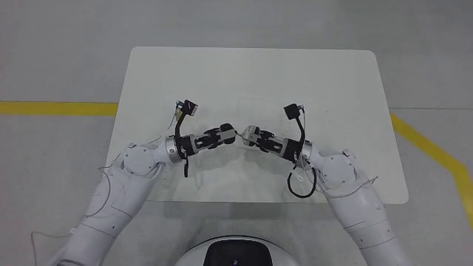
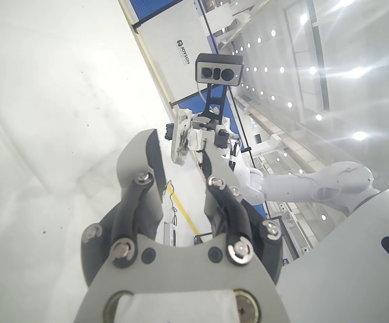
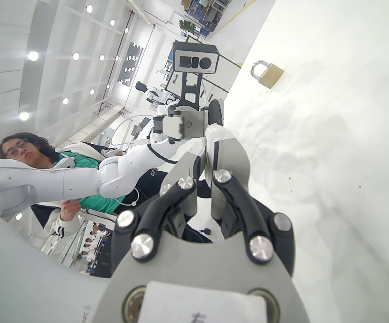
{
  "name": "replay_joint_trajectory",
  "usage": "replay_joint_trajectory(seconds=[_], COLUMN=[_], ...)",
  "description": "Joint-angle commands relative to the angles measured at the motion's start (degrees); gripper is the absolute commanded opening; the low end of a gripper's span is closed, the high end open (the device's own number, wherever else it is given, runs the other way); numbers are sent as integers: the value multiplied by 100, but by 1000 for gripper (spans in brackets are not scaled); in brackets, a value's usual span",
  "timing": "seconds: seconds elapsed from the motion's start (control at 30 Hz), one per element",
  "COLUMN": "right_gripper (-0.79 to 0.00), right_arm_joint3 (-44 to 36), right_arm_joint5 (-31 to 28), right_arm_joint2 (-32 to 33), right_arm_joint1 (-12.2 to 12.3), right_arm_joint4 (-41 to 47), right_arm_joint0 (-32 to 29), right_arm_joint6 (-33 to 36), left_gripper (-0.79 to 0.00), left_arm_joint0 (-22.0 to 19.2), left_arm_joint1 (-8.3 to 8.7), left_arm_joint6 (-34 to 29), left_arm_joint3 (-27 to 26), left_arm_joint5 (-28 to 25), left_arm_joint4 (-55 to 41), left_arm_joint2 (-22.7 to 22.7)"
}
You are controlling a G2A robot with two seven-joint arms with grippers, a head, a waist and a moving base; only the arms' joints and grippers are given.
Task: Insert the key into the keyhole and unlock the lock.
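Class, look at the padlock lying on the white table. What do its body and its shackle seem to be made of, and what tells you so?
Lock body: probably brass with a satin finish, judging by its dull golden-yellow faces; it could also be brass-plated. Shackle: probably steel, polished or chromed, judging by its bright silvery sheen.

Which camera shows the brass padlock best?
The right wrist view: the brass padlock with a silver shackle lies unobstructed on the white table. In the top view it is a tiny speck beside the left arm's black wrist camera. The left wrist view faces elsewhere.
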Motion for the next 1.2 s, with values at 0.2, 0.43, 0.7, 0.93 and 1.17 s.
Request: replay_joint_trajectory(seconds=[0.2, 0.43, 0.7, 0.93, 1.17], right_gripper=[-785, -785, -785, -785, -785], right_arm_joint3=[102, 105, 105, 105, 105], right_arm_joint5=[-299, -299, -299, -299, -299], right_arm_joint2=[692, 855, 855, 855, 855], right_arm_joint1=[82, 102, 102, 102, 102], right_arm_joint4=[327, 423, 423, 423, 423], right_arm_joint0=[-122, -157, -157, -157, -157], right_arm_joint6=[-696, -850, -850, -850, -850], left_gripper=[0, 0, 0, 0, -83], left_arm_joint0=[934, 2596, 2648, 1396, 652], left_arm_joint1=[360, 550, 449, 328, 246], left_arm_joint6=[400, 1566, 3015, 3102, 2794], left_arm_joint3=[-1310, -3070, -2693, -1502, -685], left_arm_joint5=[-336, 510, 1939, 2302, 2133], left_arm_joint4=[1630, 4804, 7261, 7531, 7267], left_arm_joint2=[-1470, -2958, -2297, -1576, -1207])
